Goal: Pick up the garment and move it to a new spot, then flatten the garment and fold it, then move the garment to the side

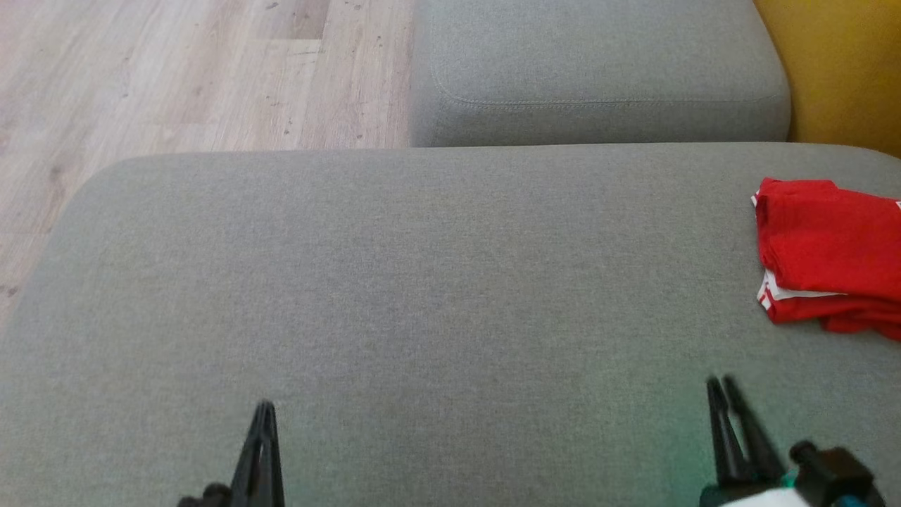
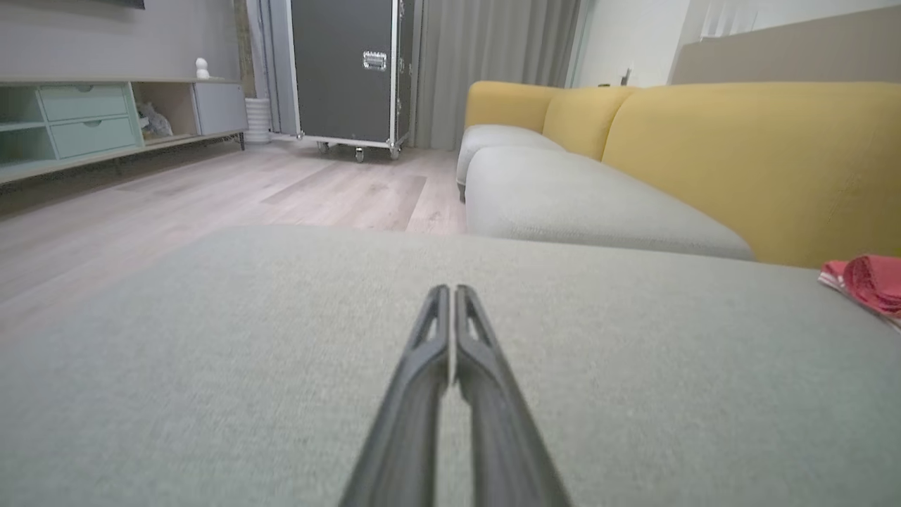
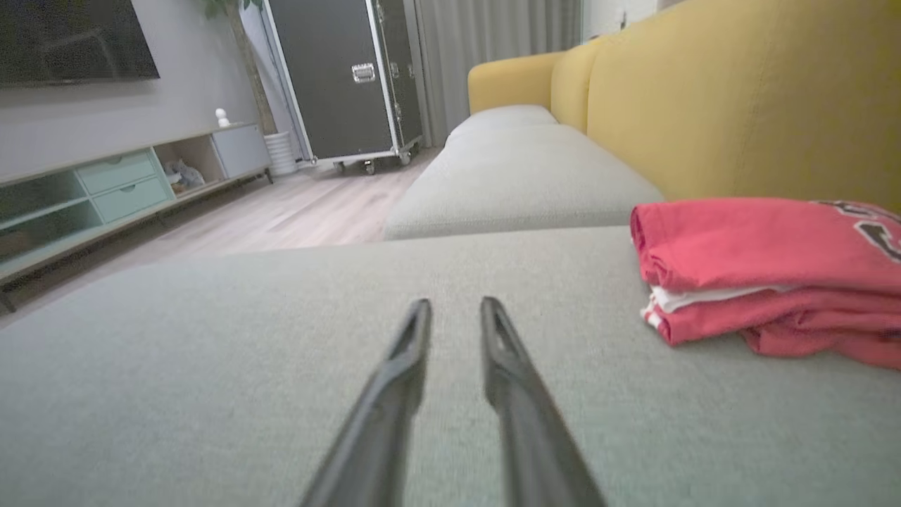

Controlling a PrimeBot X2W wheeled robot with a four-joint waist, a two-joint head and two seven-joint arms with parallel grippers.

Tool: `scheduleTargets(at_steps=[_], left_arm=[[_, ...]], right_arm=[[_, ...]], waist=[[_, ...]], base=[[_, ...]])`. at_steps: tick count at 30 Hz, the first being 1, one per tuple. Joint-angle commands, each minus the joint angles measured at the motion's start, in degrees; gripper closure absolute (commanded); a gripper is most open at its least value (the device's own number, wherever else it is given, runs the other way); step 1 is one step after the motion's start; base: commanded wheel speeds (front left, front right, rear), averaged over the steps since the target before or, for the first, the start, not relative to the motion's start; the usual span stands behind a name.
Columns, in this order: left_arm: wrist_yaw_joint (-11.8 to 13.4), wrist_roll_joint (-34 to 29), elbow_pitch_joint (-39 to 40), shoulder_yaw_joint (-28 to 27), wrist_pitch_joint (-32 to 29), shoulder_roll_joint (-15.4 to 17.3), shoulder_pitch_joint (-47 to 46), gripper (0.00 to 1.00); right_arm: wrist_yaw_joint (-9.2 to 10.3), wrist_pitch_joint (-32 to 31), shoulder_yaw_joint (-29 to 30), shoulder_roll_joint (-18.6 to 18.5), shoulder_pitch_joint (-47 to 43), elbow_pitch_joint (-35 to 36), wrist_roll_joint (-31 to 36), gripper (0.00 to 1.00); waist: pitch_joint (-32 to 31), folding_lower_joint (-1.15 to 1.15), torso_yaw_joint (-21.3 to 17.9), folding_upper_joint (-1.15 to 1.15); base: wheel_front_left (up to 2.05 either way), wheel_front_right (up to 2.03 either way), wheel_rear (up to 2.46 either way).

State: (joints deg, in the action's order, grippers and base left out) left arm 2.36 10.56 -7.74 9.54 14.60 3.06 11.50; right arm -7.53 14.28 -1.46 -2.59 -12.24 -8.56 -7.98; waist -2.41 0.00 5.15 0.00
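The garment [image 1: 823,246] is red with white trim and lies folded at the right edge of the grey sofa cushion [image 1: 422,282]. It also shows at the right in the right wrist view [image 3: 760,246] and at the far right in the left wrist view [image 2: 869,278]. My left gripper [image 1: 265,407] hovers low at the cushion's near left, fingers pressed together with nothing between them [image 2: 450,289]. My right gripper [image 1: 721,384] is at the near right, short of the garment and to its left. Its fingers stand a narrow gap apart and hold nothing [image 3: 456,304].
A second grey cushion [image 1: 598,63] adjoins at the back, with the yellow backrest [image 1: 845,63] along the right. Wooden floor [image 1: 176,70] lies beyond the cushion's left and far edges. Across the room stand a black wheeled case [image 2: 345,70] and a low cabinet [image 2: 91,120].
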Motion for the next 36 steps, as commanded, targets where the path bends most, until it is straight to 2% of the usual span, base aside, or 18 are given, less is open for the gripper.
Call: scheduleTargets(at_steps=[1, 36], left_arm=[[-0.05, 0.57, 0.07, -0.02, -0.06, 0.01, -0.01, 1.0], [-2.74, 24.16, -1.82, -2.82, -4.56, 1.15, -4.88, 1.0]], right_arm=[[0.0, -0.06, -0.03, -0.01, 0.03, 0.05, -0.58, 1.0], [0.01, -4.66, 0.82, -1.1, 5.03, -1.43, -24.66, 1.0]], waist=[[0.02, 0.0, -0.04, 0.0], [0.72, 0.0, -1.44, 0.0]], base=[[0.0, 0.0, 0.0], [0.0, 0.0, 0.0]])
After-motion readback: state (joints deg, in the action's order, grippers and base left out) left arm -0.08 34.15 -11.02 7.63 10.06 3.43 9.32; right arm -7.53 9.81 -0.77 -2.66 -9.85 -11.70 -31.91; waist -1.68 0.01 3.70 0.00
